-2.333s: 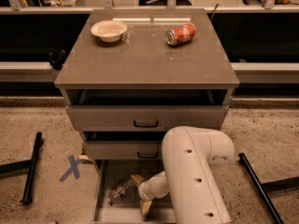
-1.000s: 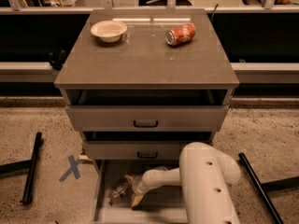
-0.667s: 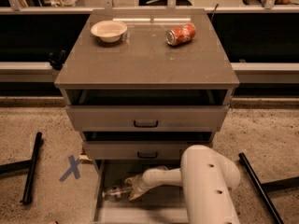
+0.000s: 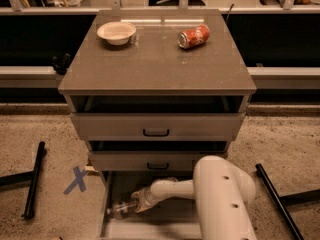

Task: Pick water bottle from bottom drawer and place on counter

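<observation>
The water bottle (image 4: 119,209), small and clear, lies on its side at the left of the open bottom drawer (image 4: 150,226). My gripper (image 4: 134,204) is low inside that drawer, at the bottle's right end and touching or nearly touching it. My white arm (image 4: 220,194) reaches in from the lower right and hides much of the drawer floor. The counter (image 4: 155,59) is the glossy grey-brown cabinet top above.
A cream bowl (image 4: 116,32) and a red soda can (image 4: 193,36) on its side sit at the back of the counter. The two upper drawers (image 4: 156,126) stand slightly open. Black legs (image 4: 33,181) lie on the floor on both sides, and a blue X mark (image 4: 76,179) lies at the left.
My arm has swung left and stretched out inside the bottom drawer, bringing the gripper from the drawer's middle up to the bottle. The bottle has turned and shifted slightly left.
</observation>
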Tool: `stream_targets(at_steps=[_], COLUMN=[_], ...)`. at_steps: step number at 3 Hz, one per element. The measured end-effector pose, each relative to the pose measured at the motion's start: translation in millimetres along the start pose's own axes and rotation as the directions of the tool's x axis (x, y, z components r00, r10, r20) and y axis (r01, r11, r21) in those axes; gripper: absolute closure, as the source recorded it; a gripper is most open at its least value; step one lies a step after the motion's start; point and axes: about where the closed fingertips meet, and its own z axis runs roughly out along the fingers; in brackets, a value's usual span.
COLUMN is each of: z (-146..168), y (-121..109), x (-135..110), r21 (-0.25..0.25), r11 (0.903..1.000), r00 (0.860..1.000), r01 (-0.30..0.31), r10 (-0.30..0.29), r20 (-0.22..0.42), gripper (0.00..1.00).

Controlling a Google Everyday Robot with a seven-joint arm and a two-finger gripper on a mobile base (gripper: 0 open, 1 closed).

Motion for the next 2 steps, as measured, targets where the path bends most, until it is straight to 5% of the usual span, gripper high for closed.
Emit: stream_targets(at_steps=[1,2], z=[-26,-92], y=[2,5], x=[-19,-24], r21=[0.03,0.118], r11=[0.9988,0.9898], r00=[0.997,0.992], r01=[0.039,0.08], r10=[-0.041,-0.09], r20=[0.06,0.083], gripper=[1.0,1.0])
